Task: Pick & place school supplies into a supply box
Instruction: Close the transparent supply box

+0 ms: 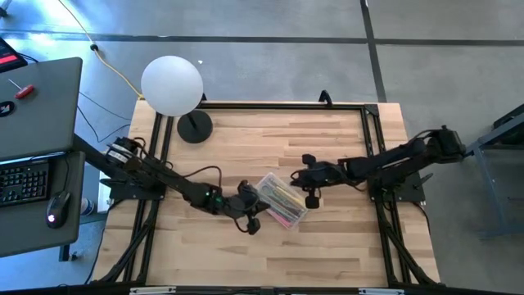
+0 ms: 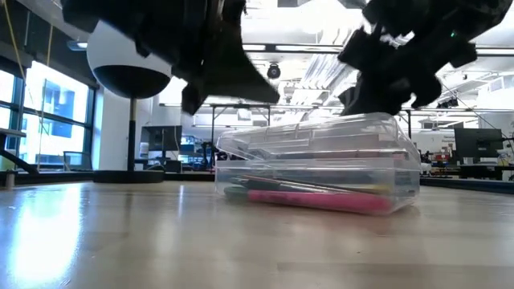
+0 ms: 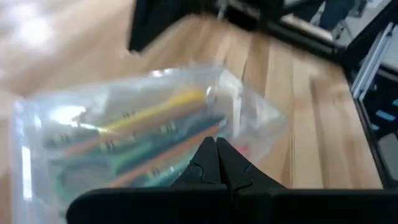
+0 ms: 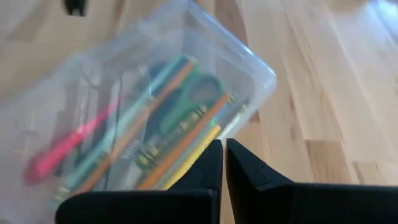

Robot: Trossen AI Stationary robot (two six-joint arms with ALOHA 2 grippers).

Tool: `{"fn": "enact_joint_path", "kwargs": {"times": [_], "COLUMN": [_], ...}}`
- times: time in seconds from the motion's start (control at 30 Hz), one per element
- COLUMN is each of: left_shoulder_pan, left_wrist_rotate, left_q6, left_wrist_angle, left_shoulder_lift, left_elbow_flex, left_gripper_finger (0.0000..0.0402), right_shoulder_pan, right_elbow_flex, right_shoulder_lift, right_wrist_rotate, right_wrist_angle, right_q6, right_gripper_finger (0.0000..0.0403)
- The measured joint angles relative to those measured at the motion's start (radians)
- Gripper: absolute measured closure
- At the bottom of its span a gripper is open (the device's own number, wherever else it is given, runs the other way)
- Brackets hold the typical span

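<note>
The supply box (image 1: pixel 282 201) is lying on the wooden desk (image 1: pixel 327 246), turned at a slant, with its clear lid (image 2: pixel 321 136) sitting down over the base. Through the see-through plastic the school supplies are showing inside it: a pink pen (image 4: pixel 68 143) is lying along one long side, orange-wood pencils (image 3: pixel 143 155) and a yellow stick (image 3: pixel 155 111) are running side by side down its length, and the green-handled scissors (image 4: pixel 202 90) are resting among them. In the low view the pink pen (image 2: pixel 321 201) is lying along the bottom of the box.

The left tool (image 1: pixel 248 205) is hovering just beside the box's near-left end, its two dark fingers (image 3: pixel 205 163) pressed together and gripping nothing. The right tool (image 1: pixel 304 182) is hanging just beside the box's opposite end, its fingers (image 4: pixel 214 163) also closed with only a thin seam between them and nothing held. Whether either tool is touching the lid cannot be told.

Well apart from the box, toward the desk's far-left corner, a white globe lamp (image 1: pixel 172 84) is standing on a round black base (image 1: pixel 195 127). Beyond the desk's left edge, farther from the box, a grey side desk (image 1: pixel 41 106) is carrying a keyboard (image 1: pixel 23 182) and a mouse (image 1: pixel 57 206).
</note>
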Motion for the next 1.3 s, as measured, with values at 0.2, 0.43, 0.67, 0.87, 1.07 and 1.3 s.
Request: {"fn": "enact_joint_path", "kwargs": {"times": [0.2,0.43,0.67,0.87,1.07,1.3], "left_shoulder_pan": [0.032,0.124,0.117,0.062,0.063,0.064], "left_wrist_rotate": [-0.07,0.056,0.142,0.136,0.143,0.136], "left_q6": [0.053,-0.016,-0.1,-0.139,-0.203,-0.116], "left_wrist_angle": [-0.002,0.0,-0.045,-0.075,-0.099,-0.066], "left_shoulder_lift": [-0.03,0.036,0.055,0.069,0.123,0.092], "left_elbow_flex": [0.0,-0.001,0.0,0.002,0.007,0.003], "left_gripper_finger": [0.0392,0.0392,0.0392,0.0392,0.0392,0.0392], "right_shoulder_pan": [0.053,0.142,0.187,0.201,0.2,0.201], "right_elbow_flex": [0.0,0.015,0.051,0.053,0.051,0.049], "right_shoulder_lift": [0.005,0.131,0.241,0.308,0.314,0.287], "right_wrist_rotate": [-0.017,-0.036,-0.035,-0.026,-0.028,-0.035], "right_wrist_angle": [0.13,0.28,0.273,0.305,0.313,0.315], "right_q6": [-0.02,-0.004,0.057,0.073,0.075,0.055], "right_gripper_finger": [0.0403,0.0403,0.0403,0.0403,0.0402,0.0403]}}
